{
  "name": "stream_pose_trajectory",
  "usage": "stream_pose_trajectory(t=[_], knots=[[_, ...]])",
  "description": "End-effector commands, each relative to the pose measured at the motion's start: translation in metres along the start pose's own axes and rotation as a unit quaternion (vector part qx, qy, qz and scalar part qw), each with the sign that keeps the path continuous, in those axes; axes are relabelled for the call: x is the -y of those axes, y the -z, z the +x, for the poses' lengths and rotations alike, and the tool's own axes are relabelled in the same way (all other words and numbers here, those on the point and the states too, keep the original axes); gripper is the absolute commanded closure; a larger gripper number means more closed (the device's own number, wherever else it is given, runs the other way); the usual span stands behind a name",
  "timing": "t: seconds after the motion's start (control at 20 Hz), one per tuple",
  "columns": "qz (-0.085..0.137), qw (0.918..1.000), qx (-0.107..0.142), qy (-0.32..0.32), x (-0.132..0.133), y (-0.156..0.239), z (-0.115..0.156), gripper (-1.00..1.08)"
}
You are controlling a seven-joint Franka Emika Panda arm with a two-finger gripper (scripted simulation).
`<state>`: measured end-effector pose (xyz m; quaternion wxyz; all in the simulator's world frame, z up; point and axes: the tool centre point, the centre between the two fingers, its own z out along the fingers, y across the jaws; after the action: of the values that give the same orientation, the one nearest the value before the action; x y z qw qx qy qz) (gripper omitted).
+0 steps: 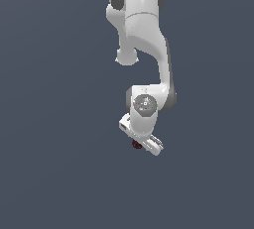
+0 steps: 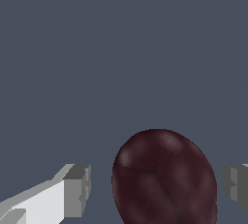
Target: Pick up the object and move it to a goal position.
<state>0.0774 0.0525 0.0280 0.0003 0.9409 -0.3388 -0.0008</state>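
Fingers (image 2: pixel 77 191) apart, either side of maroon ball (image 2: pixel 164 179), untouched.

The ball (image 2: pixel 164 179) is dark maroon, faintly mottled. The gripper (image 2: pixel 155 186) is white with grey fingertips (image 2: pixel 77 191). The background is slate blue-grey.

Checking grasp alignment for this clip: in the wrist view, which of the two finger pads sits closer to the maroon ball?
The pad at the frame edge sits closer to the maroon ball; the pad on the white finger shows a wider gap.

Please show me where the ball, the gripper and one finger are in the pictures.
ball (image 2: pixel 164 177): wrist view, middle of its dark maroon surface.
gripper (image 2: pixel 155 186): wrist view, midway between fingertips.
finger (image 2: pixel 76 191): wrist view, grey pad.
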Motion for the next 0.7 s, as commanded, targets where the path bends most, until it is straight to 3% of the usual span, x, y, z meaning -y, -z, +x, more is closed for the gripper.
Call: stream_pose_trajectory(t=[0.0, 0.65], knots=[[0.001, 1.0, -0.001, 0.0, 0.0007, 0.0004, 0.0007, 1.08], [0.0, 1.0, 0.0, 0.0, 0.0008, 0.0019, -0.0007, 1.08]])
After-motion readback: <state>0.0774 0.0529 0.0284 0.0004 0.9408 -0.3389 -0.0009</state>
